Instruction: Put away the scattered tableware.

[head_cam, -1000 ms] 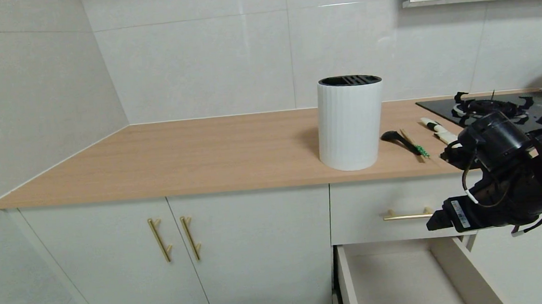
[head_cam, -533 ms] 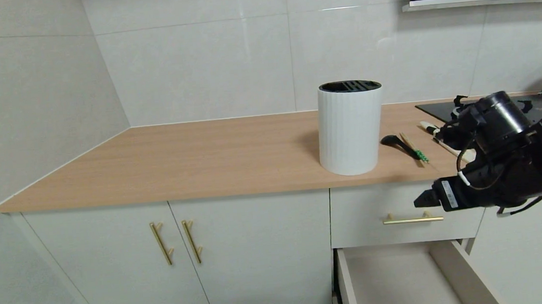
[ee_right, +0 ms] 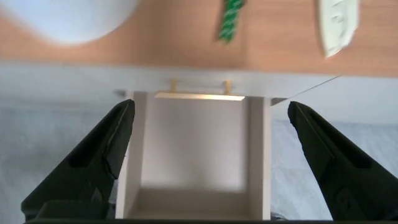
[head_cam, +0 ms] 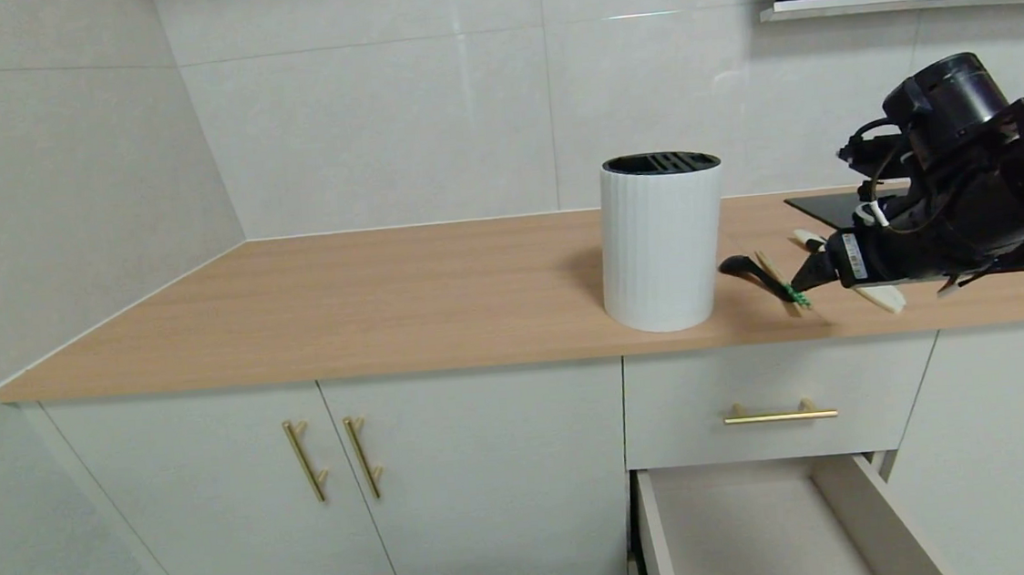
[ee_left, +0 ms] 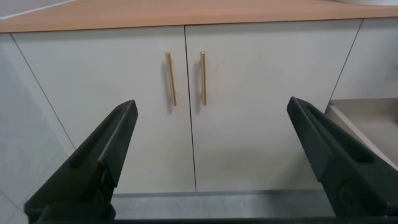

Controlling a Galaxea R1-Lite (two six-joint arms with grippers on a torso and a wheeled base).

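A white ribbed utensil holder (head_cam: pixel 662 244) with a black slotted top stands on the wooden countertop (head_cam: pixel 403 296). Just right of it lie a black ladle (head_cam: pixel 742 267), chopsticks with a green end (head_cam: pixel 789 289) and a white utensil (head_cam: pixel 880 297). My right gripper (head_cam: pixel 806 281) hangs just above the counter's front edge, over these utensils. Its own view shows the right gripper (ee_right: pixel 209 112) open and empty, with the green chopstick end (ee_right: pixel 229 22), the white utensil (ee_right: pixel 339 22) and the open drawer (ee_right: pixel 196 162) beyond. My left gripper (ee_left: pixel 211 109) is open and empty, low before the cabinet doors (ee_left: pixel 185 78).
Under the utensils is a shut drawer with a gold handle (head_cam: pixel 780 413), and below it an open drawer (head_cam: pixel 750 525) pulled out. A black cooktop (head_cam: pixel 825 205) lies at the counter's right. Left of the holder the counter is bare wood.
My right arm has risen from in front of the drawers up to counter height, with its gripper now over the utensils. The holder and utensils have not moved.
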